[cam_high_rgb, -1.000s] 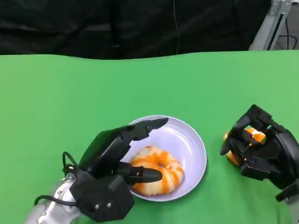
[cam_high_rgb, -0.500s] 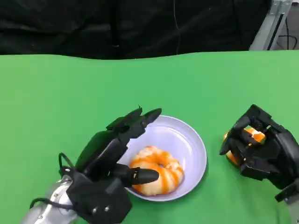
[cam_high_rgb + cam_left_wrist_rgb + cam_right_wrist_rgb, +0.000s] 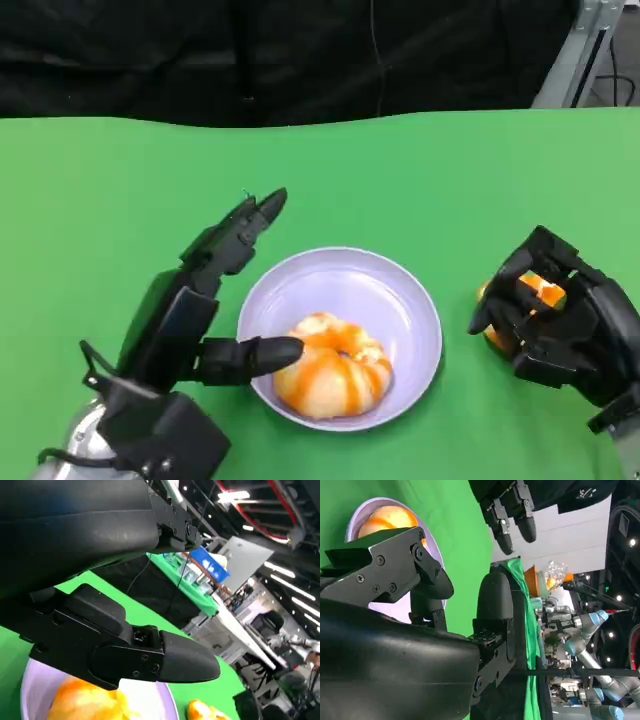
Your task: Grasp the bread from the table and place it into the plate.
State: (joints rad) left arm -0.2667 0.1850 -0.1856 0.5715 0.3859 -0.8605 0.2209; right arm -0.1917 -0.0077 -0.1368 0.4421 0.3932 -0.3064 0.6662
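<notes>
Since a second ago: left robot hand [image 3: 190, 330] has lifted off the bread [image 3: 333, 366] and drawn back to the plate's near-left rim; fingers now spread well apart, holding nothing. Thumb tip is in the air above the bread's edge.

Bread: glazed ring, orange-striped, resting inside the plate [image 3: 395, 290], toward its near side. Placement judged done.

Step in hand: withdrawal. Best done by raising the hand clear before swinging away, so the thumb does not drag the bread or tip the rim.

Right robot hand [image 3: 560, 320]: near right, raised over the table [image 3: 120, 200], fingers curled above a second orange piece [image 3: 532, 292]. It lies on the table, not gripped, though partly hidden.

Far: bare green table, dark curtain behind.
</notes>
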